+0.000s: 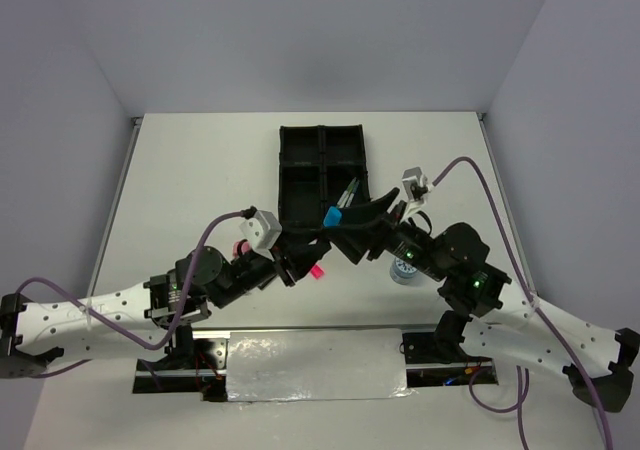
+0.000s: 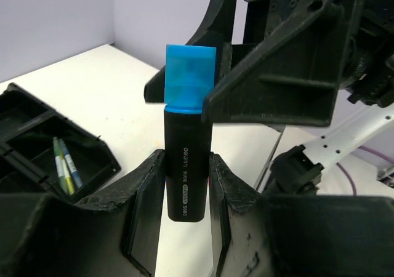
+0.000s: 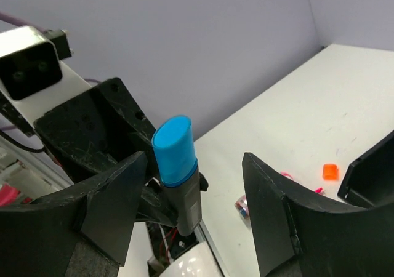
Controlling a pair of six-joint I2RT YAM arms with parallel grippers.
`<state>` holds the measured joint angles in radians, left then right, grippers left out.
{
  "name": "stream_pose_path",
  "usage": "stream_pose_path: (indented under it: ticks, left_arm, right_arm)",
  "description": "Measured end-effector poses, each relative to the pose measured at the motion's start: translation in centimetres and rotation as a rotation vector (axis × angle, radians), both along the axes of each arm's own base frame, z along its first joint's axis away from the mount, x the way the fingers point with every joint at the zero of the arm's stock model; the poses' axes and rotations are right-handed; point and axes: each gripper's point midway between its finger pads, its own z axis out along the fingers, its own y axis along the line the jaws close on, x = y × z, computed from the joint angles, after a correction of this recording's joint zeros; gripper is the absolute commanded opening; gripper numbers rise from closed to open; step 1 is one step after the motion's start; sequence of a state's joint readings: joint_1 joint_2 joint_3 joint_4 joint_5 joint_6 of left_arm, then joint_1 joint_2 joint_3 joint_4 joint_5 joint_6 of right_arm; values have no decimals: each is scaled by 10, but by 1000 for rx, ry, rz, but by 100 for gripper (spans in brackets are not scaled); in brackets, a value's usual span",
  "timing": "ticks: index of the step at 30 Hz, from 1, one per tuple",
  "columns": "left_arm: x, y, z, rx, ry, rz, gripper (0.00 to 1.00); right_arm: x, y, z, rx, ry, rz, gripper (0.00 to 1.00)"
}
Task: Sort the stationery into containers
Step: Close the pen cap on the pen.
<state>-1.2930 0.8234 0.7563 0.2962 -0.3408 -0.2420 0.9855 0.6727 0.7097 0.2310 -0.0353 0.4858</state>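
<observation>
My left gripper [image 2: 186, 161] is shut on the black body of a blue-capped highlighter [image 2: 189, 86] and holds it upright above the table. In the top view the left gripper [image 1: 310, 240] sits just in front of the black four-compartment tray [image 1: 300, 135]. My right gripper [image 3: 194, 163] is open, its jaws on either side of the highlighter's blue cap [image 3: 175, 149], not touching it; it also shows in the top view [image 1: 355, 222]. Thin pens [image 2: 66, 166] lie in a near compartment of the tray [image 2: 92, 144].
A blue-white roll [image 1: 403, 270] stands on the table under the right arm. A pink item [image 1: 317, 269] lies near the left gripper, another [image 1: 240, 245] further left. An orange square [image 3: 330, 171] and a small roll [image 3: 242, 204] lie beside the tray's corner [image 3: 372, 175].
</observation>
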Motion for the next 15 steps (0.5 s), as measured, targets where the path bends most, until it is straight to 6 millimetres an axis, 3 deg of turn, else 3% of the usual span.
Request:
stream_pose_path:
  ticks: [5,11,15]
  left_arm:
    - [6,2,-2,32,-2,38,0]
    - [12,3,-1,63,-10,72,0]
    - [16,4,-5,91,-16,92,0]
  right_arm:
    - [2,10,-14,-51,31,1,66]
    - [12,21,-16,-87,70,-35,42]
    - [13,24,-15,-95,76,-41,16]
